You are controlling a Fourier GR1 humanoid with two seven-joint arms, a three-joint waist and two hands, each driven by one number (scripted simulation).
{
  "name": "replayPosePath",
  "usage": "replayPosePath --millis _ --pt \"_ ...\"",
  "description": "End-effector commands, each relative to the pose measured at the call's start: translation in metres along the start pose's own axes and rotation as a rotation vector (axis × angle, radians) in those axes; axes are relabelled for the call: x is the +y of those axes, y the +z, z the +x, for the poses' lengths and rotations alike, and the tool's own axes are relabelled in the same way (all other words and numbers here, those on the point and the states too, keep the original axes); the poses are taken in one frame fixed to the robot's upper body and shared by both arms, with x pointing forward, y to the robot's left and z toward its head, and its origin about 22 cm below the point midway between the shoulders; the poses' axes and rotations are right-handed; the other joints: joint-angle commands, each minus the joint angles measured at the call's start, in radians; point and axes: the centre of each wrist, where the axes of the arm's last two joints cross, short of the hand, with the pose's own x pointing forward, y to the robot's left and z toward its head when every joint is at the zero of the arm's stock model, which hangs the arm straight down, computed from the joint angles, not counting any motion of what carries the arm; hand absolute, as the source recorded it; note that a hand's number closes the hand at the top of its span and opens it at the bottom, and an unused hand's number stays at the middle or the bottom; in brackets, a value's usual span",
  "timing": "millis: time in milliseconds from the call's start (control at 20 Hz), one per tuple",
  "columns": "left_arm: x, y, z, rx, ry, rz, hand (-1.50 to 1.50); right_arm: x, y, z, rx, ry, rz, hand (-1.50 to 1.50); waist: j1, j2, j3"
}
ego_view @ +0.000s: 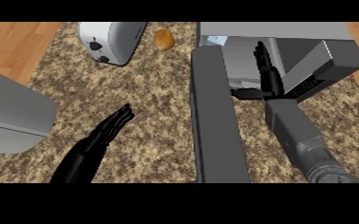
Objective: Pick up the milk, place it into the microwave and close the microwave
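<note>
My right robot hand [265, 69], fingers straight and holding nothing, reaches into the open microwave [294, 42]; its door [214, 123] stands wide. Milk carton [216, 40] inside. Left robot hand [112, 126] open over the counter [140, 90].

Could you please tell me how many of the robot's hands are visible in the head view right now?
2. The left hand is open over the counter, lower left; the right hand reaches straight-fingered into the open microwave. None seem hidden.

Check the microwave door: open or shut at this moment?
Open. The microwave door swings out toward the viewer, edge-on, and the right hand reaches straight-fingered into the microwave cavity beside it.
</note>
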Motion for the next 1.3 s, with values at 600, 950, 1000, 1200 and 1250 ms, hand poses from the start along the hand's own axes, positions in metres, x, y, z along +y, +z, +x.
replayPosePath --millis 600,950,1000,1200,1250 --pt "-0.033 -0.054 -0.051 0.108 -0.149 -0.179 1.5 -0.02 0.074 -0.036 -0.032 -0.051 0.08 -1.5 -0.067 -0.029 -0.004" --pt "-0.053 -0.062 -0.071 0.214 -0.112 -0.36 1.5 -0.042 0.104 -0.029 -0.057 -0.053 0.087 -1.5 -0.09 -0.034 -0.006" --pt "-0.062 -0.063 -0.082 0.225 -0.136 -0.36 1.5 -0.068 0.119 -0.031 -0.056 -0.059 0.087 -1.5 -0.097 -0.032 -0.006" --pt "-0.089 -0.058 -0.098 0.241 -0.084 -0.406 1.5 -0.07 0.135 -0.013 -0.076 -0.044 0.094 -1.5 -0.095 -0.03 -0.007" --pt "-0.097 -0.052 -0.1 0.221 -0.088 -0.425 1.5 -0.068 0.138 -0.006 -0.082 -0.067 0.084 -1.5 -0.094 -0.031 -0.007"
